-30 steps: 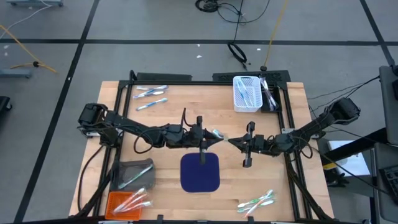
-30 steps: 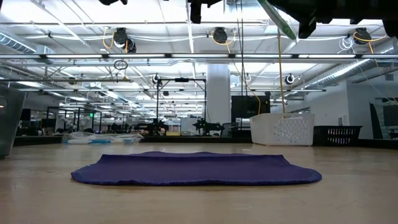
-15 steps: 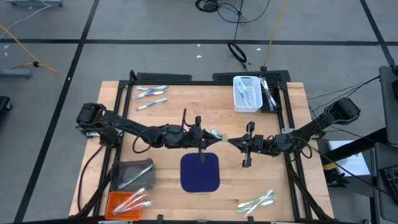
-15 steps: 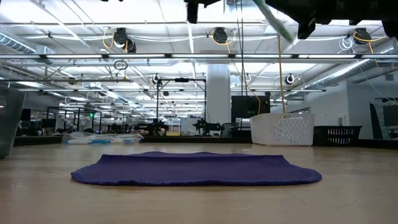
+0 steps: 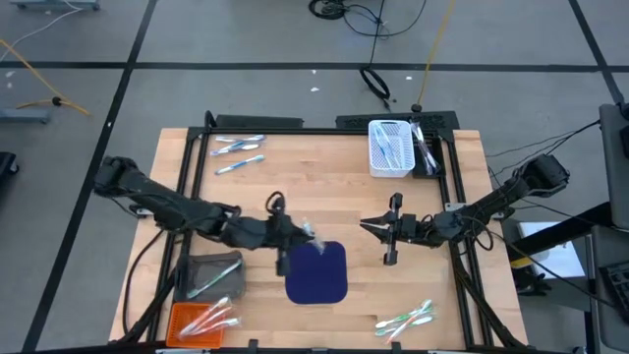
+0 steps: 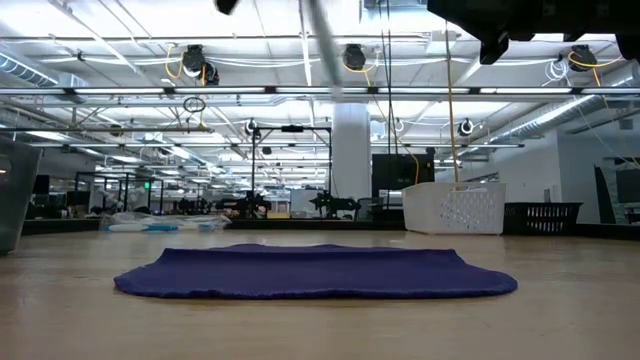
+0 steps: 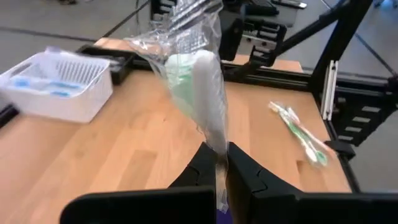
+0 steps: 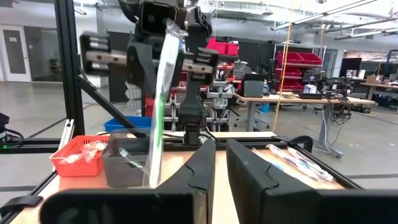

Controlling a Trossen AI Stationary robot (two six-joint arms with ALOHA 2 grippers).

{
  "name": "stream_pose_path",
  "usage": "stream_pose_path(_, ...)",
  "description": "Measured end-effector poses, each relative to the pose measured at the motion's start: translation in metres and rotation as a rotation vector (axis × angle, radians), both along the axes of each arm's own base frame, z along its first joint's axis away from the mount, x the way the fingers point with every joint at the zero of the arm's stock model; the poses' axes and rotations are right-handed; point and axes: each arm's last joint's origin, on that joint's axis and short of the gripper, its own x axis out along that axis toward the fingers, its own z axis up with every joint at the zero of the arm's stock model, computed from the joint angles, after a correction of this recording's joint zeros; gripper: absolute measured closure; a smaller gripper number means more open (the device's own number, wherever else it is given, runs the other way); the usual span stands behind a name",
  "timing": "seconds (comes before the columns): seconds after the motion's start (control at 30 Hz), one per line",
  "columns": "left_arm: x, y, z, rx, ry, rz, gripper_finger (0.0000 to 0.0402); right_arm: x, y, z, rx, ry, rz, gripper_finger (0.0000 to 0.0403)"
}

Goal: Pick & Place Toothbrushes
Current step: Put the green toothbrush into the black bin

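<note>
Left tool [image 7: 216, 163] clamped on wrapped toothbrush [image 7: 202, 93], frame centre, above navy mat [image 5: 316, 271]. Right tool [image 5: 370, 225] slightly apart, empty, waited centre-right.

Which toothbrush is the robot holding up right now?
Find the navy mat in the middle of the wooden table. Above its left corner, the left gripper pinches a green-and-white toothbrush in clear wrapping. It is the only one in the air; the others lie on the table or in bins.

Even, bright overhead light falls on the table [image 5: 324, 192], with soft, faint shadows under the arms. In the low view, ceiling lamps [image 6: 352, 55] glare. The wrapped toothbrush [image 7: 202, 93] smears with motion blur; its clear wrapper glints. Far background stays soft.
</note>
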Motion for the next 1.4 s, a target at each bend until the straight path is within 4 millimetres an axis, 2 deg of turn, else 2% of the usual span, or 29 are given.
stream_pose_path(0.23, -0.045, -0.004, 0.015, -0.143, 0.102, 0.039, 0.0401, 0.000, 0.000, -0.001, -0.004, 0.009, 0.000, 0.0370)
stream_pose_path(0.47, -0.084, -0.002, 0.016, -0.305, 0.271, 0.079, 0.0401, 0.000, 0.000, -0.001, -0.010, 0.015, 0.000, 0.0371)
stream_pose_path(0.63, -0.105, -0.001, 0.015, -0.418, 0.388, 0.107, 0.0401, 0.000, 0.000, -0.003, -0.019, 0.033, -0.001, 0.0373)
stream_pose_path(0.97, -0.130, 0.002, 0.004, -0.569, 0.705, 0.149, 0.0401, 0.001, 0.000, -0.005, -0.058, 0.053, -0.005, 0.0375)
stream_pose_path(1.4, -0.146, 0.009, -0.008, -0.623, 0.972, 0.363, 0.0401, 0.001, 0.000, -0.005, -0.074, 0.055, -0.008, 0.0374)
